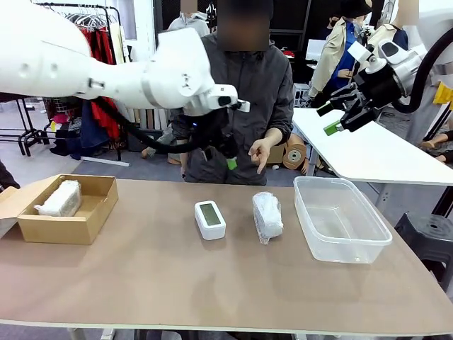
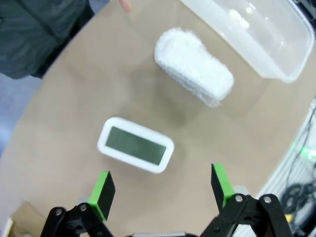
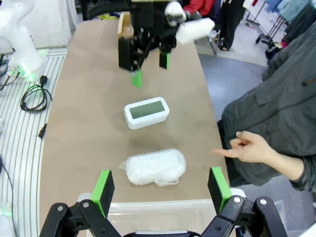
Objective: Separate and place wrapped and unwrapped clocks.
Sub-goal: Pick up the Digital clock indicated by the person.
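The bare white clock with its grey-green screen lies face up at the table's middle. Beside it, to the right, lies a bubble-wrapped clock. Another wrapped clock rests in the cardboard box at the left. My left gripper hangs open above the bare clock; its wrist view has the clock just ahead of the open fingers and the wrapped bundle farther on. My right gripper is open, high at the right, and looks down over the bundle and the clock.
A clear plastic tub stands at the table's right with nothing in it. A person stands at the far side, one hand pointing down towards the wrapped bundle. A white table stands behind on the right.
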You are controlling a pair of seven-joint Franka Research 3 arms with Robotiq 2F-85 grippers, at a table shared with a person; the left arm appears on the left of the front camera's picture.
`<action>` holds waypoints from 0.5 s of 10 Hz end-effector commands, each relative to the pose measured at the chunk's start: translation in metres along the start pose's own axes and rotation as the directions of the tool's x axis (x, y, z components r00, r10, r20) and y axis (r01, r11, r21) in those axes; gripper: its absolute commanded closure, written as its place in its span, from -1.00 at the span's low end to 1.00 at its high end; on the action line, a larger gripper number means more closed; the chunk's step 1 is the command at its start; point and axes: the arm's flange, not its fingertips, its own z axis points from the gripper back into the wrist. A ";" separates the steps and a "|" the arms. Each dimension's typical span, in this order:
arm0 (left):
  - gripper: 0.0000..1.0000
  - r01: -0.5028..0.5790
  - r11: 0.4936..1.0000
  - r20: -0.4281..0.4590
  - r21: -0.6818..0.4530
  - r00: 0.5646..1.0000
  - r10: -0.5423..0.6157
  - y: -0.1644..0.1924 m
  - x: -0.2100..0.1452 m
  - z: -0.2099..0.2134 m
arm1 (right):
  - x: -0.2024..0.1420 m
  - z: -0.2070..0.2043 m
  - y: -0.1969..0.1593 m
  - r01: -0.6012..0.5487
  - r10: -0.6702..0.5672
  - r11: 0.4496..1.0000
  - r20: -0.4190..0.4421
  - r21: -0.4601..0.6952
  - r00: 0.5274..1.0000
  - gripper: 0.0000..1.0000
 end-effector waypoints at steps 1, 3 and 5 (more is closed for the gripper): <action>-1.00 -0.115 0.993 -0.049 -0.019 0.992 0.114 -0.008 0.041 -0.027 | 0.000 0.001 0.000 -0.005 0.005 1.000 -0.009 -0.003 1.000 -1.00; -1.00 -0.206 0.978 -0.004 0.011 0.978 0.207 -0.023 0.062 -0.060 | 0.000 0.001 0.000 -0.005 0.005 1.000 -0.009 -0.003 1.000 -1.00; -1.00 -0.271 0.958 -0.065 0.097 0.958 0.278 -0.031 0.069 -0.088 | 0.000 0.001 0.000 -0.005 0.005 1.000 -0.009 -0.003 1.000 -1.00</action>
